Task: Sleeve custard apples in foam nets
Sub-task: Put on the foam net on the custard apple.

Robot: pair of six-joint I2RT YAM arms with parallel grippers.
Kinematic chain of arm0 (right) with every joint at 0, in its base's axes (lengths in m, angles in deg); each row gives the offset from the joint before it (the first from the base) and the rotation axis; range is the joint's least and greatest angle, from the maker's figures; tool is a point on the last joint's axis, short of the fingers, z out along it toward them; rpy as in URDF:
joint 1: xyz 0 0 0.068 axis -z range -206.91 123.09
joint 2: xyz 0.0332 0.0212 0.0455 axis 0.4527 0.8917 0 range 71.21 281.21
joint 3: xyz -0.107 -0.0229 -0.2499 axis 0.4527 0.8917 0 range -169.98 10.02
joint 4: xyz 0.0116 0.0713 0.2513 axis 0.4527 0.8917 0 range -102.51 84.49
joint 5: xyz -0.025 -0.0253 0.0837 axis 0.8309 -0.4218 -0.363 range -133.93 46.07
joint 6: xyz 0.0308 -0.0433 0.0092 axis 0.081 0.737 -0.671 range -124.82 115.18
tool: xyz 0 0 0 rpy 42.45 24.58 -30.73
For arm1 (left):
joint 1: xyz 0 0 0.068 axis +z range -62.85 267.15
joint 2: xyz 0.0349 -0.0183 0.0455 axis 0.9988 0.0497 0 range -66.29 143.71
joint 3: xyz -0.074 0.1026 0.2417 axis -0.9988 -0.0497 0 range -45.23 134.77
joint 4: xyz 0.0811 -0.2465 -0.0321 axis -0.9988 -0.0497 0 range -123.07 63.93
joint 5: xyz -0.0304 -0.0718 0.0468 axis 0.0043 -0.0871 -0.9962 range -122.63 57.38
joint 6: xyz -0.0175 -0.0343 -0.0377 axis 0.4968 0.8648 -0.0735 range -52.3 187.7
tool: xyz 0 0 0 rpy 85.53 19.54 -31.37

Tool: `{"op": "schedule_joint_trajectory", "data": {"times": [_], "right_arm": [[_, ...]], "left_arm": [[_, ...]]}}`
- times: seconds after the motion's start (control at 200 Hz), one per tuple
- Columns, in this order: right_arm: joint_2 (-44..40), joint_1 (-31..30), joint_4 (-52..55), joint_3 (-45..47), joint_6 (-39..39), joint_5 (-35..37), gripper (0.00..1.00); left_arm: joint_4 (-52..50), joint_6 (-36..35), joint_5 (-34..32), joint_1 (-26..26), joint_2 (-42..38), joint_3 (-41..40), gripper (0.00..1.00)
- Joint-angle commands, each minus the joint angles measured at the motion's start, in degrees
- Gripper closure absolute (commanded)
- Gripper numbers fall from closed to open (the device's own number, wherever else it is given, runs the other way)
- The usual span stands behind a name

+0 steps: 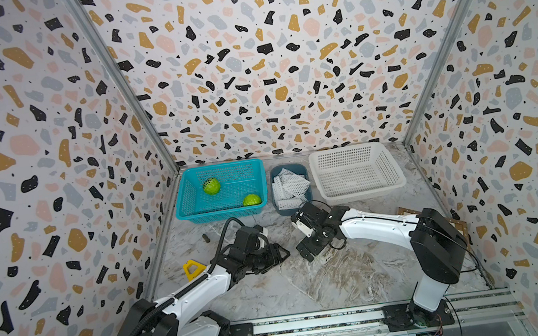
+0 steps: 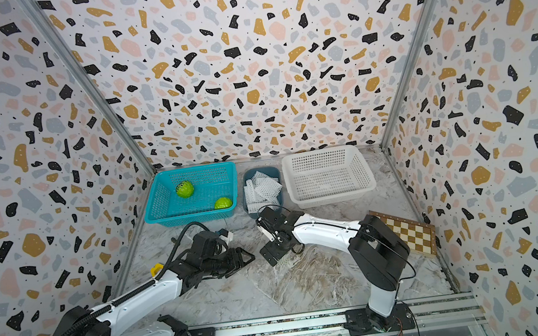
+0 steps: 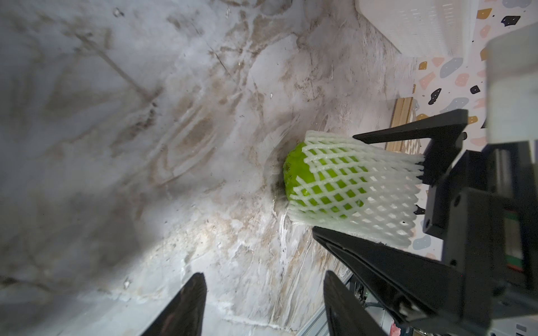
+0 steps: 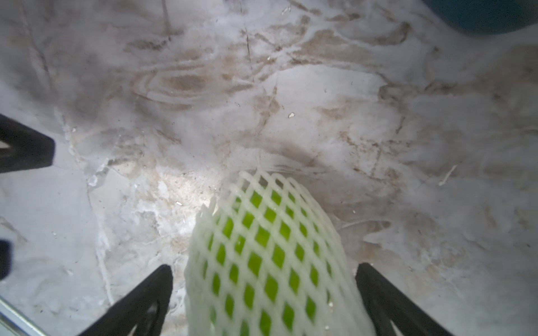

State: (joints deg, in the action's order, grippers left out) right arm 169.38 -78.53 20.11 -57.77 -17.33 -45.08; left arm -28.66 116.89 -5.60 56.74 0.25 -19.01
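Custard apple [image 3: 294, 174] sleeved in a foam net [image 3: 364, 192], lying on the marble table [image 3: 145, 145], flanked by the right gripper [image 4: 265, 269], fingers spread wide with gaps either side, left gripper [image 3: 263, 276] nearby, fingers parted and empty, two bare custard apples [image 1: 211, 186] [image 1: 252, 199] in the teal basket [image 1: 197, 215].

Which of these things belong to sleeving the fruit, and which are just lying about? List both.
Job: bare custard apples in the teal basket; netted custard apple; spare foam nets in their bin; white basket.
Lying about: yellow piece; chessboard.
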Motion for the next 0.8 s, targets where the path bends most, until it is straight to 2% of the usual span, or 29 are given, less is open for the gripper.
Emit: {"op": "schedule_joint_trajectory", "data": {"times": [0.0,0.35,0.541,0.796], "right_arm": [[-5.5,0.4,0.5,-0.8,-3.7,1.2,0.01],[-14.4,5.5,-12.1,10.6,-17.5,-6.8,0.00],[-12.3,5.5,-12.2,11.0,-17.9,-9.8,0.01],[-9.9,4.9,-13.0,12.3,-17.9,-9.5,0.01]], "left_arm": [[-0.3,-0.1,-0.2,0.4,-1.2,-0.3,0.37],[-0.6,-0.1,0.0,0.4,-1.2,0.1,0.37],[-0.7,-0.1,0.1,0.3,-1.2,0.1,0.37],[-0.4,-0.1,0.0,0.4,-1.1,0.0,0.37]]}}
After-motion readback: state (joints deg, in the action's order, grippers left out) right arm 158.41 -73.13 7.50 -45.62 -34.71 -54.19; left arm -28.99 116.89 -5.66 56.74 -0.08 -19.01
